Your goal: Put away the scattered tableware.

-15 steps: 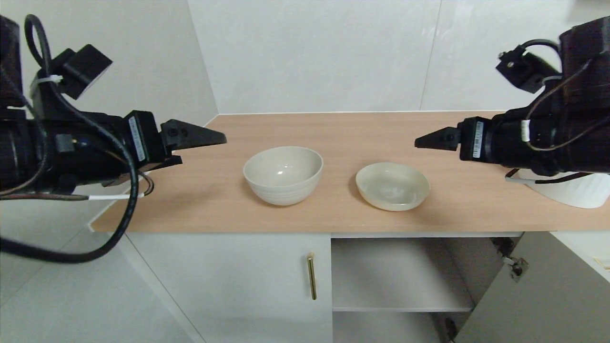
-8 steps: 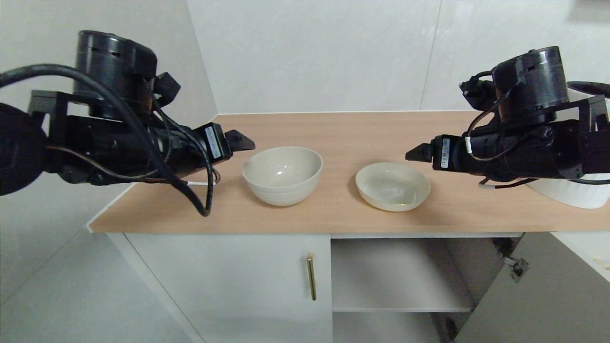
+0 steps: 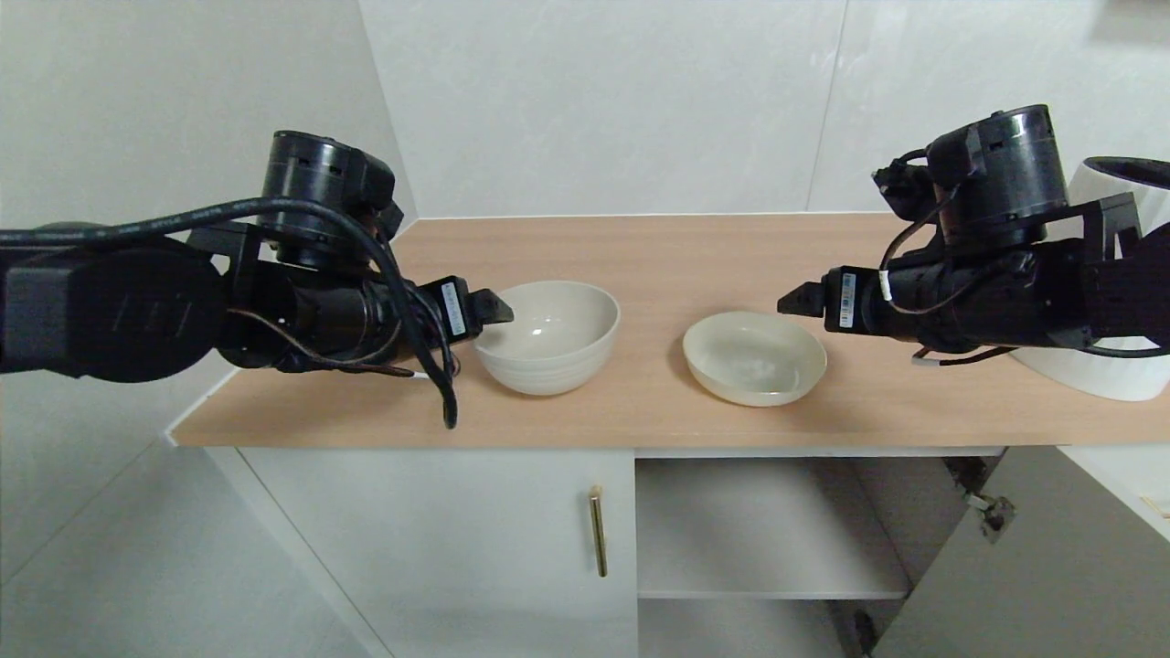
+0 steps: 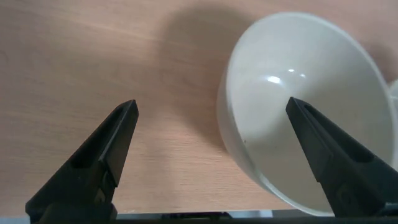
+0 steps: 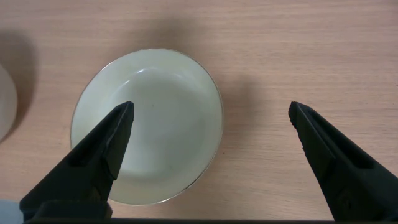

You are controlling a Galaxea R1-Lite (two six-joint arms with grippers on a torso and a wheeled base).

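Left gripper [image 4: 211,104], wide open and empty, spans the rim of the bowl [image 3: 544,336] at head-view centre, likely for a rim pinch; right gripper [image 5: 211,106], equally spread and empty, spans the edge of the dish [image 3: 754,356], right of centre.

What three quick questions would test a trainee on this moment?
1. True or false: the left gripper is open, one finger over the bowl, one outside it.
2. The right gripper and the dish: A, shut on it; B, open over its rim; C, lifting it.
3. Fill in: the cupboard door below the dish stands ____.
Key: 1 true; 2 B; 3 open.
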